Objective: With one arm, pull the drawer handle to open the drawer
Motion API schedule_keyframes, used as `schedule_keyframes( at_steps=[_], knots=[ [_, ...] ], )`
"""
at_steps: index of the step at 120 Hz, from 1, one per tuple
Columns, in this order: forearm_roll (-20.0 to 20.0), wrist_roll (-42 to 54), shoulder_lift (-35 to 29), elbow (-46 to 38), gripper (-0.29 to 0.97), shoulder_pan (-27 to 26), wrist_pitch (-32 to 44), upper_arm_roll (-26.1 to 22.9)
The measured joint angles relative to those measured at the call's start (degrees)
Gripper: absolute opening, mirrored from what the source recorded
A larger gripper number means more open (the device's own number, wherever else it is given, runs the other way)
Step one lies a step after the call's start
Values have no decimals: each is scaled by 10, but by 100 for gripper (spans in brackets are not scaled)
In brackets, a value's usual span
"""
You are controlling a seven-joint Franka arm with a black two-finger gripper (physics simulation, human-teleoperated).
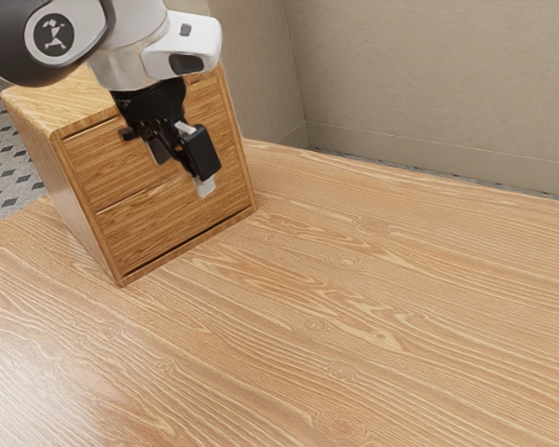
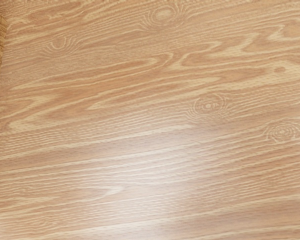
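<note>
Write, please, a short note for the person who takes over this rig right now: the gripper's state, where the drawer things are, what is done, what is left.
Gripper: close in front of the upper drawer front. I cannot tell whether it is open or shut.
Cabinet: stands on the table at the exterior view's upper left. The lower drawer front is below the gripper.
Handle: I cannot make it out; it is likely hidden behind the hand.
Done: the approach only. Both fronts look flush, so no drawer is open.
Left: grip the handle and pull the drawer out.
</note>
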Motion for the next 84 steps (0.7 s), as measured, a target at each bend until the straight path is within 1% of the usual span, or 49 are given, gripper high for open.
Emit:
schedule_keyframes(
  at_steps=[36,84],
  knots=[
    [13,17,-8,2,68,2,27,6],
    [13,30,-8,4,68,2,10,12]
  ],
)
